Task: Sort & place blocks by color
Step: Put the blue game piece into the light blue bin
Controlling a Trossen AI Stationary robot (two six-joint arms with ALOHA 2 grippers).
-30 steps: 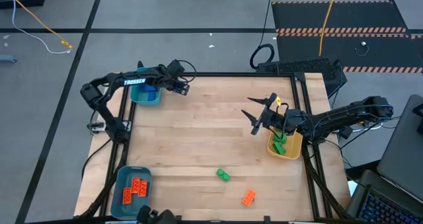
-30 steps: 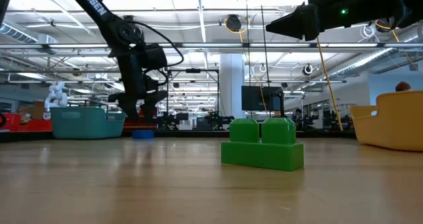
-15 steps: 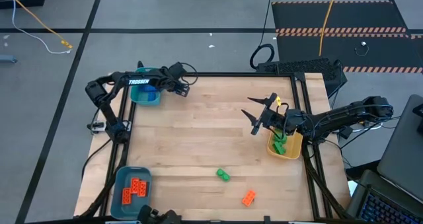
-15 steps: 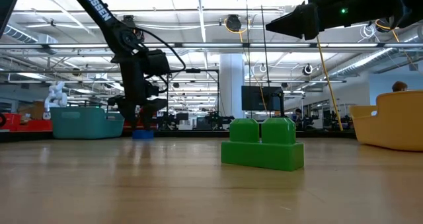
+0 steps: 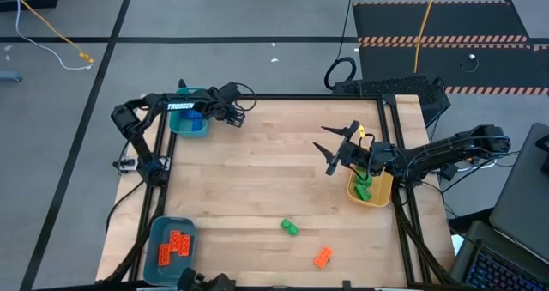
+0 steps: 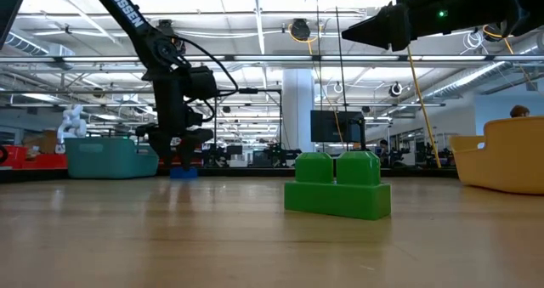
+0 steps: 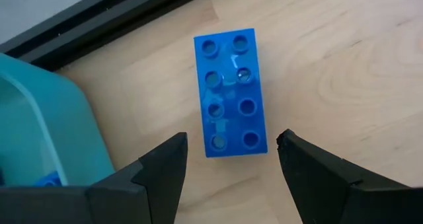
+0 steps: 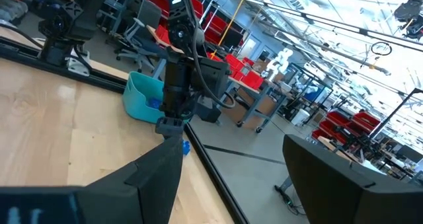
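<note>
Wooden table (image 5: 257,179) holds scattered blocks (image 5: 289,227); workshop shelving fills the background.

- L arm: reaches along the far edge of the bench from the far-left corner, wrist bent down.
- Left tool (image 7: 231,159): points straight down, low over the bench, fingers (image 7: 162,164) spread apart, nothing between them.
- R arm: comes in from the right side, stretched level, high above the bench.
- Right tool (image 5: 328,150): points toward bench centre, fingers (image 8: 155,168) wide apart, nothing held.
</note>
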